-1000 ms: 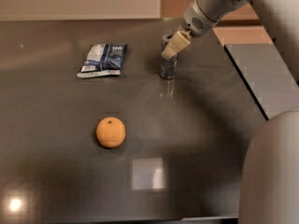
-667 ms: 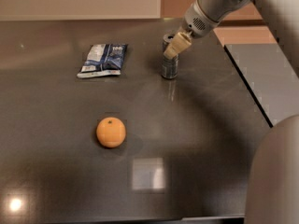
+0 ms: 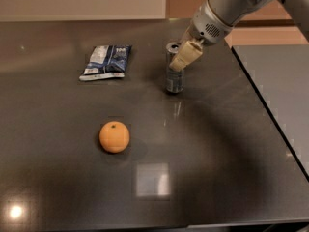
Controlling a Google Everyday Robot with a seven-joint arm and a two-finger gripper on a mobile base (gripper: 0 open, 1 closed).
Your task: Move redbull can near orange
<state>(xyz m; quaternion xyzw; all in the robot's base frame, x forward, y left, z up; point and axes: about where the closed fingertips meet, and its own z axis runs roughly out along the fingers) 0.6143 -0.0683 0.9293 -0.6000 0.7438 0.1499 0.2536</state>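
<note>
— Silver-and-blue, was it? Where did the redbull can [image 3: 174,80] stand?
— Upright on the dark table [image 3: 217,158], just below the gripper [image 3: 185,57], which lay against its upper right side. The claw was clenched on it.
— Any lettering?
— None readable on the can, nor on the blue-white snack bag [image 3: 107,62] lying flat, left of the claw.
— And the orange [image 3: 114,137]?
— Well apart from the claw, nearer the front edge and to its left. One can, one bag, one fruit.
</note>
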